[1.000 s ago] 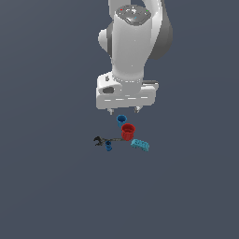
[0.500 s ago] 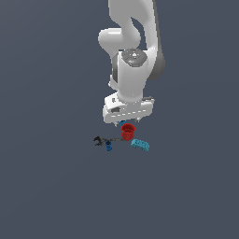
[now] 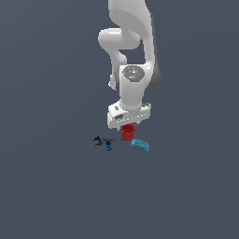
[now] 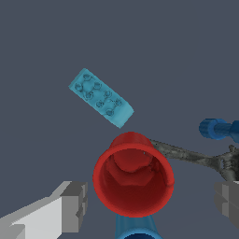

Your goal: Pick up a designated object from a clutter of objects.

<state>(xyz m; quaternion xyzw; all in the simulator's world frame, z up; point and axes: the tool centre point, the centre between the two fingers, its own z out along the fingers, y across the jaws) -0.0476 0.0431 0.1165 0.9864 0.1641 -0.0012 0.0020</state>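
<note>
We see a plain, matte slate-grey floor (image 3: 51, 186) running unbroken to every edge of both views, with no walls, seams or furniture, so we cannot place anything by edges or corners. The red cup (image 4: 133, 179) stands upright on this surface with its mouth open upward and its long axis vertical, widening towards the rim; in the wrist view we look straight down into it. It sits in the middle of the clutter: the teal studded brick (image 4: 101, 97) lies flat just beside it, the dark wrench (image 4: 196, 158) reaches out from its side, the blue cup (image 4: 137, 228) stands upright just behind it, and a small blue piece (image 4: 218, 129) lies near the wrench's far end. The gripper (image 4: 150, 205) hangs directly above the red cup, its jaws spread wide, one grey finger (image 4: 70, 207) on either side of the rim and neither touching it.
</note>
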